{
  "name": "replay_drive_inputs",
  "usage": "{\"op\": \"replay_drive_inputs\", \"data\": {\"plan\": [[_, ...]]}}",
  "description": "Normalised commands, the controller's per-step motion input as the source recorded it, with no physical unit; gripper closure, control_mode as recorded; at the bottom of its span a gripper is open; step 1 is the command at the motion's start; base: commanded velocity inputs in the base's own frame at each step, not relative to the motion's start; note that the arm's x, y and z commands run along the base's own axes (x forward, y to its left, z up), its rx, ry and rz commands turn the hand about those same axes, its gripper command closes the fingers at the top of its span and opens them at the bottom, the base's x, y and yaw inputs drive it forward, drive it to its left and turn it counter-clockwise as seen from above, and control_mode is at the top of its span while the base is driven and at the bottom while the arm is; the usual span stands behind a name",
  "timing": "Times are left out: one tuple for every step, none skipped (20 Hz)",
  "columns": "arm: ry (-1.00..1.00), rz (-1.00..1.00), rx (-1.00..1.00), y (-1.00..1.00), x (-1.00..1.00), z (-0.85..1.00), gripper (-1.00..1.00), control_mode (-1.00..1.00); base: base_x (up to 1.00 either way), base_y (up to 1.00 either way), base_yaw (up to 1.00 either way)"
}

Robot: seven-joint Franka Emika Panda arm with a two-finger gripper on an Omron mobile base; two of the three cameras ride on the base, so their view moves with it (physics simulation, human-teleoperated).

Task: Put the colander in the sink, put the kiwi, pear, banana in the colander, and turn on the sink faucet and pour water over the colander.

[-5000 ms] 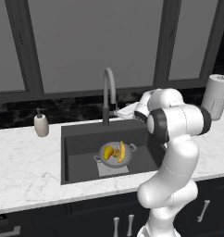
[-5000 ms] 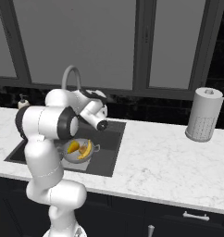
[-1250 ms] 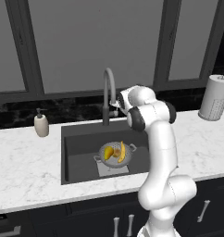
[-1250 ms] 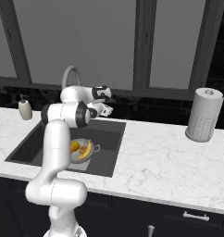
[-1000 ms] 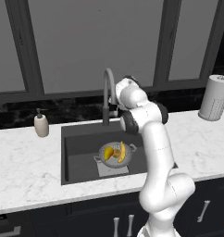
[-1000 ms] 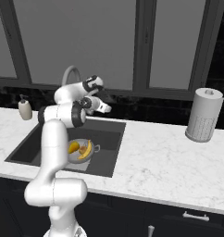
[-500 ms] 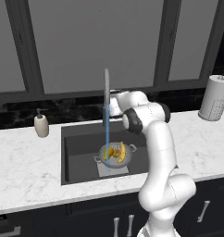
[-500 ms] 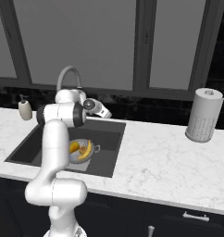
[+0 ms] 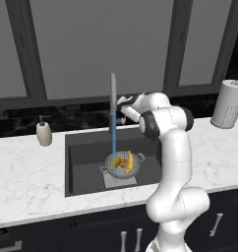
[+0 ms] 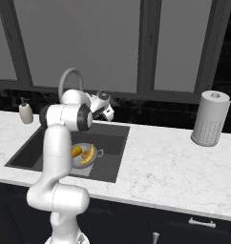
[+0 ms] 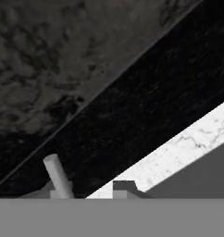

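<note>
- No text, label, brand, number or sign can be read in any of the views.
- The soap bottle (image 9: 44, 133) and the paper towel roll (image 9: 227, 104) are seen to be plain, with no print on them.
- No marking is borne by the sink faucet (image 9: 113, 101), the sink (image 9: 86, 167) or the marble counter (image 9: 27, 172).
</note>
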Motion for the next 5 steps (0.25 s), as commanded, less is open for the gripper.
{"op": "replay_drive_inputs", "data": {"plan": [[-0.13, 0.01, 0.35, -0.56, -0.01, 0.10, 1.00, -1.00, 0.00, 0.00, 0.00], [-0.10, 0.00, 0.27, -0.37, 0.00, 0.00, 1.00, -1.00, 0.00, 0.00, 0.00], [0.00, 0.00, 0.06, 0.00, 0.00, 0.00, 1.00, -1.00, 0.00, 0.00, 0.00], [0.00, 0.00, 0.00, 0.00, 0.00, 0.00, 1.00, -1.00, 0.00, 0.00, 0.00], [0.00, 0.00, 0.00, 0.00, 0.00, 0.00, 1.00, -1.00, 0.00, 0.00, 0.00]]}}
